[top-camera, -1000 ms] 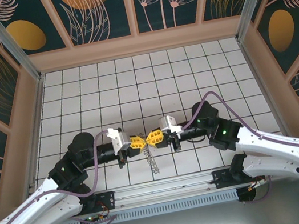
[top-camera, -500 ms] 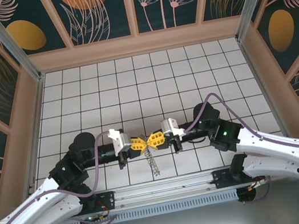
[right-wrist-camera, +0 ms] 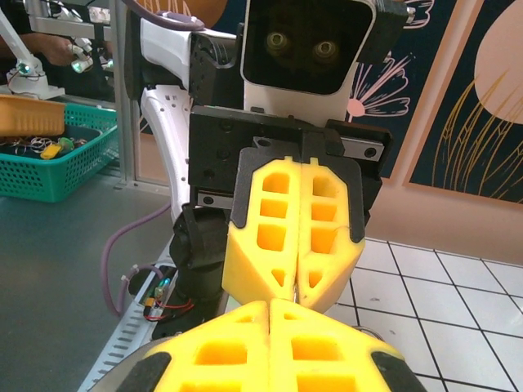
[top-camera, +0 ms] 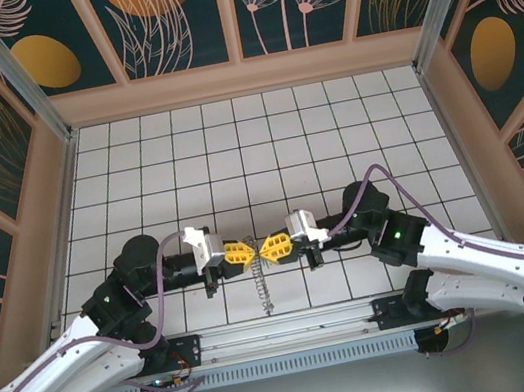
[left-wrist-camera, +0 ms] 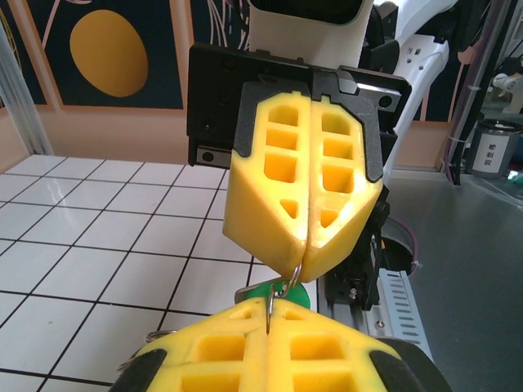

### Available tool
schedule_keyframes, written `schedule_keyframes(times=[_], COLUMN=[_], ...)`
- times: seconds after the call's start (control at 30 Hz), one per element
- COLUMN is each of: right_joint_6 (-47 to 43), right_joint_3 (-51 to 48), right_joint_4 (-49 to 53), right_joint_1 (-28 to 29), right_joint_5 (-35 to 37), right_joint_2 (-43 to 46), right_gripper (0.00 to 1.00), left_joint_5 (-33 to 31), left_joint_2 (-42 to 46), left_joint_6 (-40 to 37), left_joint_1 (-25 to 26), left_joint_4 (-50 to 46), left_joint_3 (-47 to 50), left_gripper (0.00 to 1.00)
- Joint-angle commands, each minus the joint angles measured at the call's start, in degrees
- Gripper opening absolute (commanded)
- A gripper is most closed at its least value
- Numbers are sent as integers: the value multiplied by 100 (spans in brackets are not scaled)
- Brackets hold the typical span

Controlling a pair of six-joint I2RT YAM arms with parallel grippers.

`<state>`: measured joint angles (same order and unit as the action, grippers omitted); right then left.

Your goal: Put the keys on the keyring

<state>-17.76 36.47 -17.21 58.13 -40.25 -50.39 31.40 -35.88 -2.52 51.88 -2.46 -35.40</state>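
Observation:
My left gripper (top-camera: 247, 251) and right gripper (top-camera: 264, 248) meet tip to tip well above the near middle of the tiled floor. Both are shut on the keyring (top-camera: 263, 282), whose coiled chain trails from the tips toward the near rail. In the left wrist view a thin wire loop of the keyring (left-wrist-camera: 282, 294) runs from the seam of my left gripper (left-wrist-camera: 268, 317) up into the seam of my right gripper (left-wrist-camera: 301, 263). A small green key (left-wrist-camera: 304, 296) hangs on the wire just behind. The right wrist view has my right gripper (right-wrist-camera: 270, 305) touching the left gripper (right-wrist-camera: 296, 282).
An aluminium rail (top-camera: 285, 326) and a slotted cable duct (top-camera: 301, 360) run along the near edge just in front of the chain. Wooden walls (top-camera: 241, 78) enclose the white tiled floor (top-camera: 255, 157). A green basket (right-wrist-camera: 57, 155) stands outside on the grey bench.
Both grippers have barely moved, still tip to tip. The chain now lies straighter and reaches a bit closer to the rail.

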Motion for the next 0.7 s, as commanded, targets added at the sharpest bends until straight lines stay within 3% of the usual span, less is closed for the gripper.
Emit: schedule_keyframes(times=[0.0, 0.47, 0.67], right_joint_6=[-84, -158, -194], right_joint_3=[-113, -432, -539], right_joint_4=[-70, -448, -678], right_joint_1=[120, 123, 132], right_joint_5=[-499, -69, 67], right_joint_2=[129, 342, 397], right_gripper=[0, 0, 10], left_joint_5=[-218, -401, -450], left_joint_2=[19, -60, -60], left_joint_6=[125, 153, 179], left_joint_1=[-29, -30, -31], left_joint_4=[526, 665, 742], left_joint_3=[-62, -177, -165], left_gripper=[0, 0, 0])
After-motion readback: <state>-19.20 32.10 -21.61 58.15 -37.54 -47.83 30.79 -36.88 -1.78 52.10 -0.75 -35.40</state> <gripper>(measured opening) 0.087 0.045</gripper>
